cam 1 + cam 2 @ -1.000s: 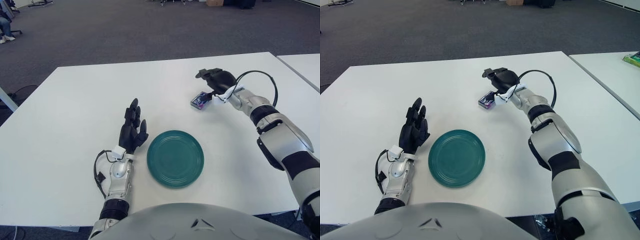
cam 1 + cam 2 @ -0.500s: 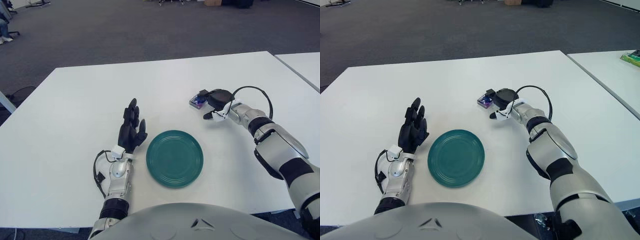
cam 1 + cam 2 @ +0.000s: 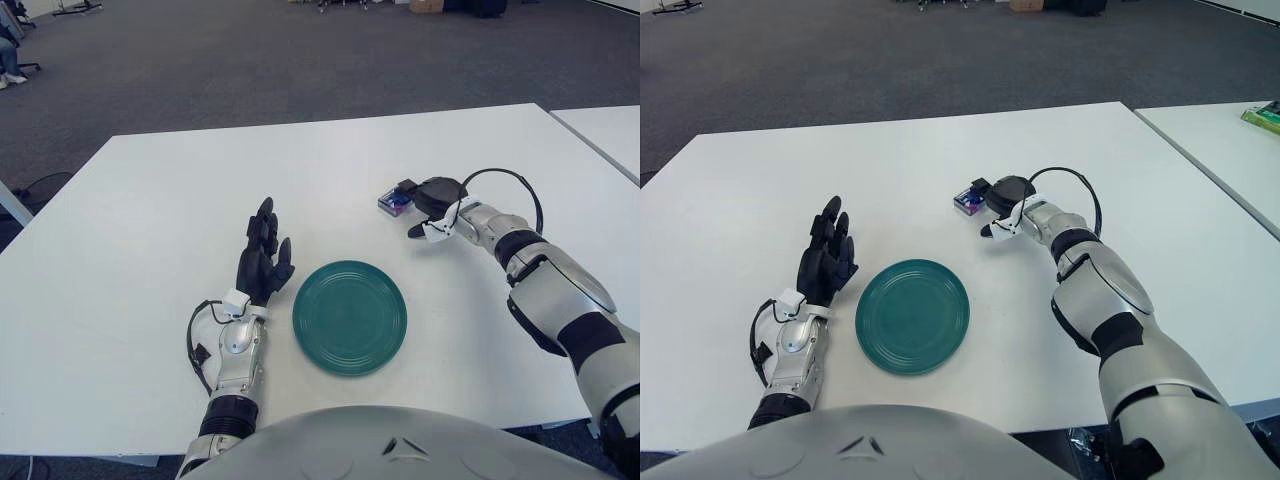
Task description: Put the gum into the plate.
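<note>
So the gum (image 3: 394,202) is a little purple-and-white pack sitting on the white table (image 3: 150,200), up past the teal plate (image 3: 350,317) and off toward the robot's right side, well apart from the plate itself. The right hand (image 3: 428,202) is right up against it, black fingers down low at the pack's right edge, one finger looks like it's touching the pack, but honestly I can't tell if it's actually got a grip on it or is just resting next to it. The pack looks flat on the table, not lifted. A black cable (image 3: 505,180) loops up over the right wrist. The plate has nothing in it and sits near the front edge in the middle. The left hand (image 3: 263,262) shows just beside the plate's left side, fingers straight and spread, pointing away from the robot, holding nothing.
</note>
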